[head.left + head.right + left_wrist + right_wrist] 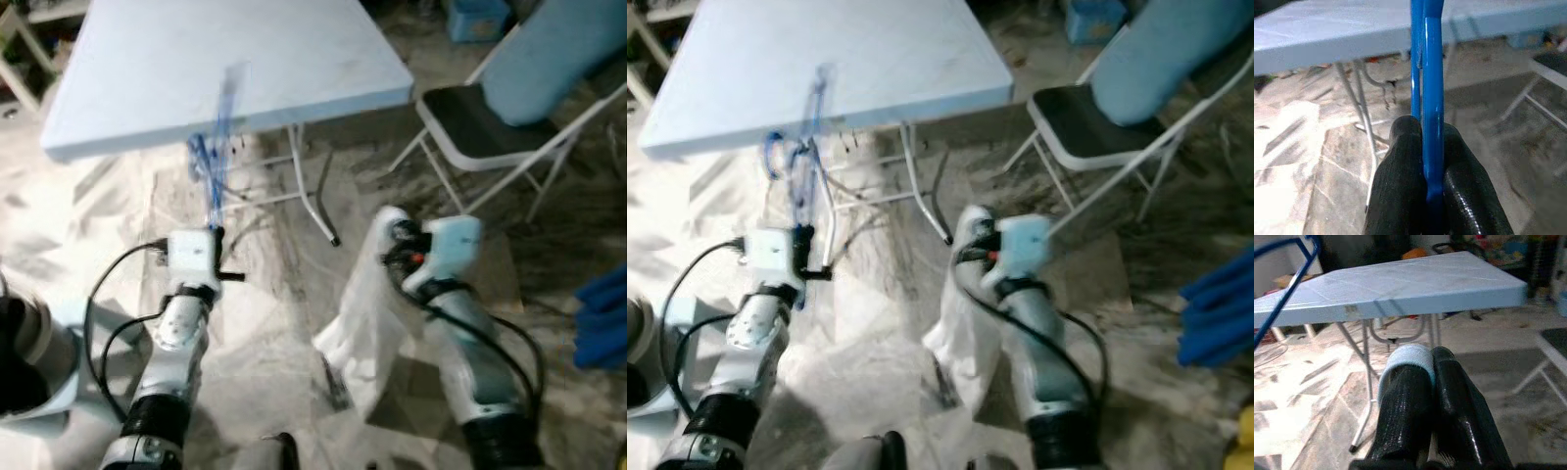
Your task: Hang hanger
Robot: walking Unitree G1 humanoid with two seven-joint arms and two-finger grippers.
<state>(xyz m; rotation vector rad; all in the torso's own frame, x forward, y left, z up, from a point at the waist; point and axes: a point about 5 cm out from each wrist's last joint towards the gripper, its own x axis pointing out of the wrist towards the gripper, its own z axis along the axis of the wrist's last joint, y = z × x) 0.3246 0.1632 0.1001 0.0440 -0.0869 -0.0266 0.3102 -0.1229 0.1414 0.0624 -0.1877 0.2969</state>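
The left gripper (1432,147) is clamped on the blue hanger (1433,73), which stands up from its 2 fingers with the hook blurred near the table (225,59) edge ahead. The right gripper (1432,363) has its fingers pressed together, apparently pinching the white cloth (367,323) that hangs below it. No rail shows, so carry the hanger upright and steady. The table's edge and legs lie just ahead; a folding chair (490,137) stands beyond the right gripper; open floor lies between.
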